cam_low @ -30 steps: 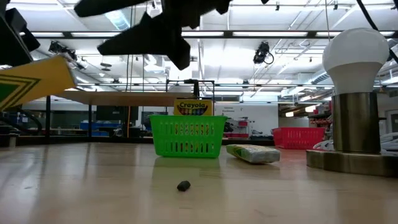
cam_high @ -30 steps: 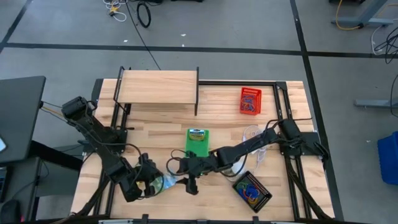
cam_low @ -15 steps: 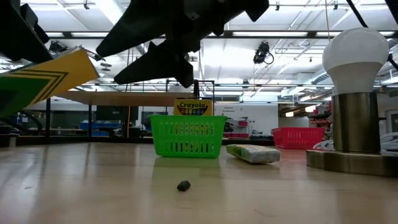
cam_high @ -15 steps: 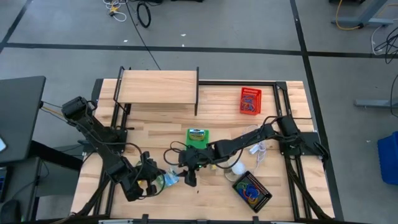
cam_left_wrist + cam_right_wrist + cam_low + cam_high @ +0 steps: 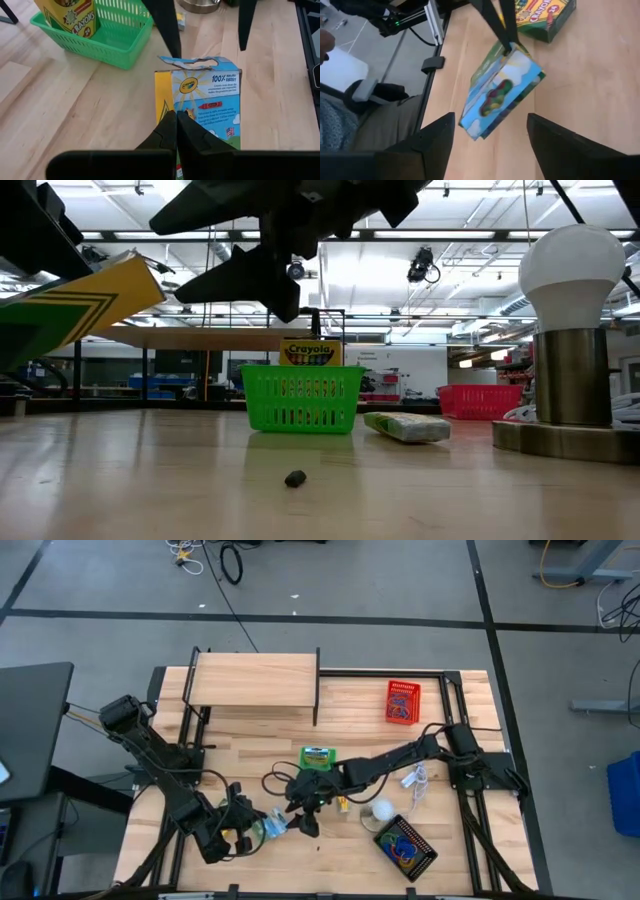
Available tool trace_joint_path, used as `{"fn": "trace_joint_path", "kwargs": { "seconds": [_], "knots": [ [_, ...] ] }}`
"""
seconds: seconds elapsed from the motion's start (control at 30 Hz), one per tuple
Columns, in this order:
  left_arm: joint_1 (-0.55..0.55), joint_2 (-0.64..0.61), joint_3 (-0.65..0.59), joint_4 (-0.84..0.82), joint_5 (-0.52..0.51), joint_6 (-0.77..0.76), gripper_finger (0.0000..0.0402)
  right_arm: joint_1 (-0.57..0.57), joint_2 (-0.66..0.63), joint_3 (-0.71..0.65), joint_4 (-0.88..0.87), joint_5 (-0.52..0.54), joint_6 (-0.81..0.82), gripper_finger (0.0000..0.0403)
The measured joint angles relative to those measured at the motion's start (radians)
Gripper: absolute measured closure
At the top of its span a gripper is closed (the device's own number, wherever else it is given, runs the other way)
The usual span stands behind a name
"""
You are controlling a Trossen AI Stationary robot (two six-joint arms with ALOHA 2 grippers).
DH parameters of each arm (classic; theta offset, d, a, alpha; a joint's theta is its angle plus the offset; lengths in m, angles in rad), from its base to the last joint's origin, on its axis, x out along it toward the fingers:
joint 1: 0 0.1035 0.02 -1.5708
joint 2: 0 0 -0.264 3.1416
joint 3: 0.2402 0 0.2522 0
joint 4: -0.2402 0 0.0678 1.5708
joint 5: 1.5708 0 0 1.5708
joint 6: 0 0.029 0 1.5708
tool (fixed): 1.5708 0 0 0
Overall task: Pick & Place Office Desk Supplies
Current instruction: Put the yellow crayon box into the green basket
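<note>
A blue and yellow crayon box (image 5: 205,100) hangs above the table's near left, with my left gripper (image 5: 176,114) shut on it. In the low view its yellow and green side (image 5: 70,310) shows at the left. My right gripper (image 5: 491,116) stands open just beyond the box's torn top end (image 5: 190,62), one finger on either side and apart from it. In the high view the two grippers meet at the box (image 5: 268,828). A second crayon box (image 5: 540,15) lies flat on the table close by. A small dark piece (image 5: 294,478) lies on the table near the front edge. My left gripper pinches the crayon box between its two shut fingers (image 5: 505,30) at one end of the box (image 5: 510,50). The fingers lie along the box's length. The box is lifted clear of the table and hangs tilted below the fingers.
A green basket (image 5: 318,762) with a crayon box upright in it stands mid-table. Beside it lie a packet (image 5: 407,426) and a lamp with a white bulb (image 5: 382,810). A black basket (image 5: 405,848) sits near right, a red basket (image 5: 403,702) far right, a wooden shelf (image 5: 255,680) far left.
My right arm has shifted slightly toward the table's far side, uncovering the lamp's bulb. Its gripper has turned and drawn closer to the held box. My left gripper has rolled a little, and the box has tipped slightly with it.
</note>
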Motion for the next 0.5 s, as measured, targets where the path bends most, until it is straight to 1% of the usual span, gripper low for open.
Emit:
{"fn": "trace_joint_path", "kwargs": {
  "seconds": [0.1,0.5],
  "knots": [
    [0.0,0.0,0.0,0.0,-0.012,0.007,0.0401,-0.011,0.0,0.0,0.0,-0.003,0.024,0.014],
    [0.001,0.0,0.0,0.0,-0.073,0.032,0.0401,-0.046,0.0,0.0,0.047,-0.021,0.072,0.0139]
  ]
}}
